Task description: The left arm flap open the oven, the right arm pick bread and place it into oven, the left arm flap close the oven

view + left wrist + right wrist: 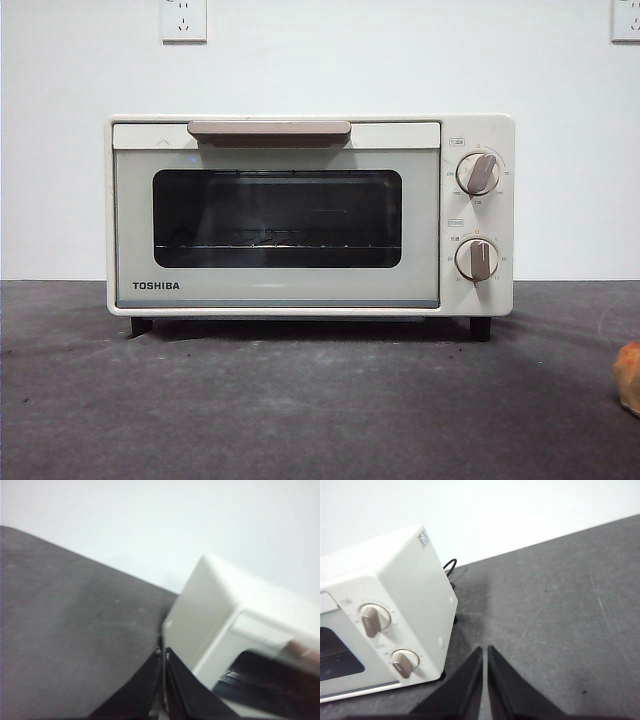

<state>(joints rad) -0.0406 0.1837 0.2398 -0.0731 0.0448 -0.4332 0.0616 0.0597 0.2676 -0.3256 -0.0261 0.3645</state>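
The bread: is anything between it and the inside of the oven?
Yes. The oven door is shut, with its handle up at the top, so it blocks the way in. The bread lies on the table at the front view's right edge, apart from the oven.

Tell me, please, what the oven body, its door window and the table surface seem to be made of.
The oven body looks like painted metal or plastic; its cream surface has a smooth, slightly glossy sheen. The door window appears to be dark glass, since the rack shows through it. The table surface seems a matte grey mat or board, scuffed and without reflections.
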